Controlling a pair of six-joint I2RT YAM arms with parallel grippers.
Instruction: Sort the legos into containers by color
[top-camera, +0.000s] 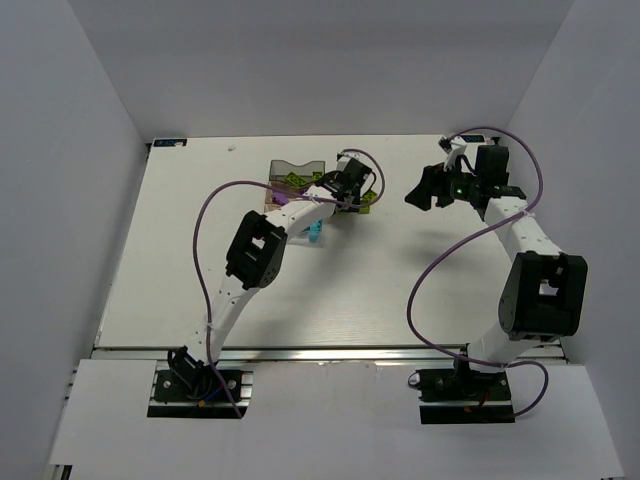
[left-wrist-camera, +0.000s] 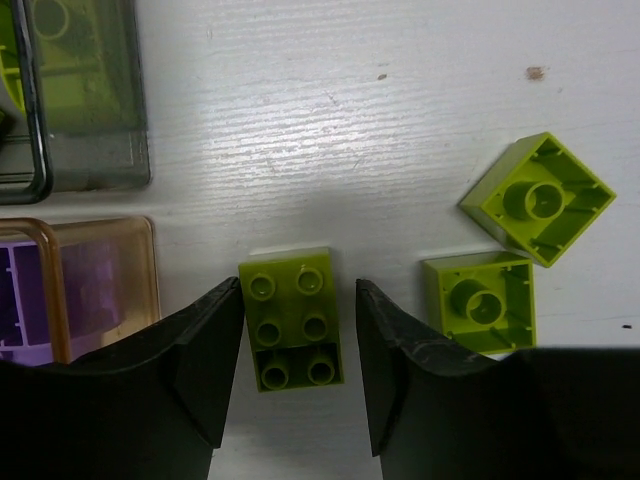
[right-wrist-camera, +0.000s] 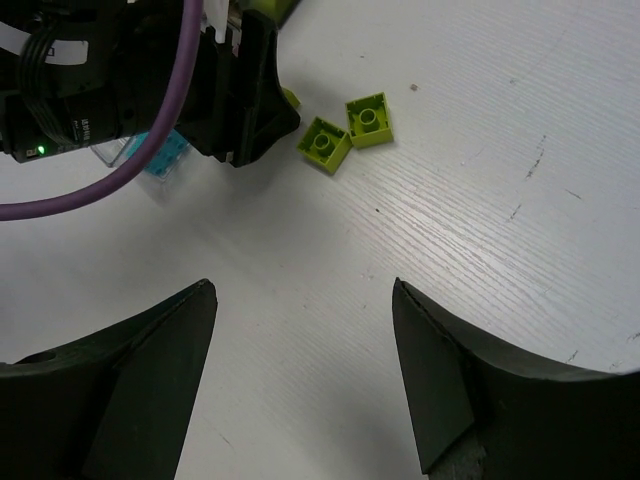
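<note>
1. table (top-camera: 200, 290): white and wood-grained; the arm bases hide parts of its near edge.
2. left arm (top-camera: 255, 250): reaches far toward the middle and covers most of the bins in the top view.
3. right arm (top-camera: 540, 290): on the right, its wrist turned left, well apart from the bins.
4. right gripper (right-wrist-camera: 305, 295): jaws wide apart above bare table with nothing between them; only the finger ends show.
5. left gripper (left-wrist-camera: 298, 300): jaws apart, one on each side of the lime brick (left-wrist-camera: 295, 320). there is a clear gap on its right; i cannot tell if the left finger touches it.
6. grey bin (left-wrist-camera: 100, 170): cut off by the frame, with a lime lego (left-wrist-camera: 70, 70) dim behind its wall.
7. amber bin (left-wrist-camera: 110, 240): just near of the grey bin; a finger partly hides the purple lego (left-wrist-camera: 30, 300) inside.
8. clear bin (right-wrist-camera: 118, 150): hard to make out and mostly behind the left arm; it holds a cyan lego (right-wrist-camera: 165, 155).
9. square lego (left-wrist-camera: 478, 300) and tilted lego (left-wrist-camera: 538, 195): lime, studs down, on the table just right of the brick, close together.
</note>
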